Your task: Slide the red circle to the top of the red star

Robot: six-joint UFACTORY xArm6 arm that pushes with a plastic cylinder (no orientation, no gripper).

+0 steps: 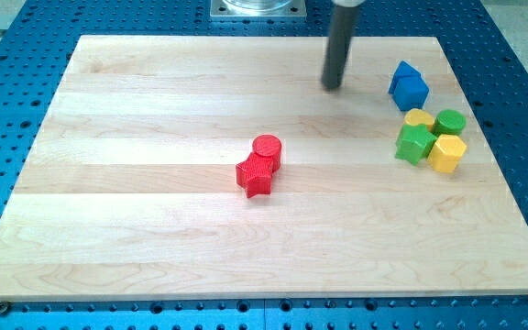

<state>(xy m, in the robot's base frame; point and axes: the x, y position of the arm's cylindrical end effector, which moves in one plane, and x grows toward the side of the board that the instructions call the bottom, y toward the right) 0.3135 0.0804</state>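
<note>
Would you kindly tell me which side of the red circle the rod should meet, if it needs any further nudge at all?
There is no gripping here, only pushing. The red circle already touches the red star at its upper right. For a small correction, my tip should probably meet the circle's rounded right side and push gently towards the view's left.

No text, label, brand, number or sign could be read anywhere in the view: the wooden board (154,229) was plain, and the coloured blocks upon it bore no markings that could be made out.
</note>
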